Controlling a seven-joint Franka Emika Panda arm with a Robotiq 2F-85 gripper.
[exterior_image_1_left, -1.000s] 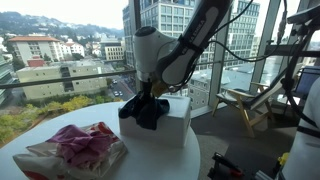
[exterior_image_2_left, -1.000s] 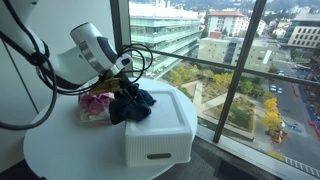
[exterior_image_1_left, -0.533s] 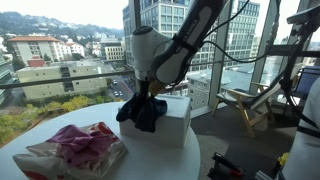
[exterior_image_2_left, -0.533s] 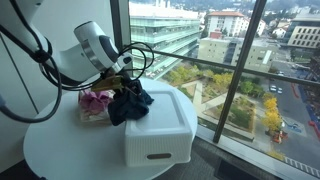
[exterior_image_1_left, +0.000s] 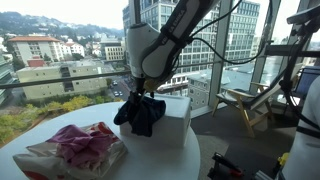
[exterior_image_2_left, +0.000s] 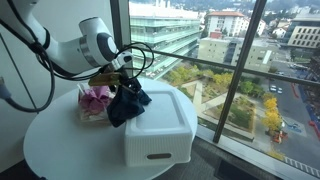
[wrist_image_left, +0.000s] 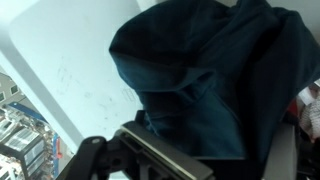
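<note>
Round white table (exterior_image_1_left: 55, 122) carries 1 white box (exterior_image_1_left: 178, 125) and 1 pink-filled bag (exterior_image_1_left: 70, 152).

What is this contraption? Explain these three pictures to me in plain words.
This is a robot arm with a two-fingered claw, the gripper, at its tip. Two pictures come from cameras standing in the room; the third from a camera on the arm's wrist. A round white table carries a white box and a bundle of pink clothes. A dark blue cloth drapes over the box's edge right under the gripper; whether the jaws grip it cannot be told.
</note>
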